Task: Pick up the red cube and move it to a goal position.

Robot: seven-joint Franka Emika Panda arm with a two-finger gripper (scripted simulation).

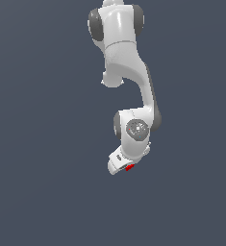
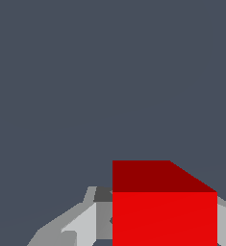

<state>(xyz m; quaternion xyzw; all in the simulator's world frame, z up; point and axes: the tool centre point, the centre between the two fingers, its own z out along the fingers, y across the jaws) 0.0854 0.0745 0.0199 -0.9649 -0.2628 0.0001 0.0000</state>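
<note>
The red cube point(image 2: 164, 218) fills the space between my two grey fingers point(image 2: 96, 218) in the wrist view, with a finger against each of its sides. My gripper point(image 2: 163, 206) is shut on it. In the exterior view only a small red sliver of the cube point(image 1: 130, 167) shows under the white hand of my gripper point(image 1: 124, 166), below the middle of the picture. The arm reaches down from the top of that view. Whether the cube rests on the floor or hangs above it cannot be told.
A plain dark blue-grey surface point(image 1: 42, 144) lies all around the arm in both views. No goal marker shows.
</note>
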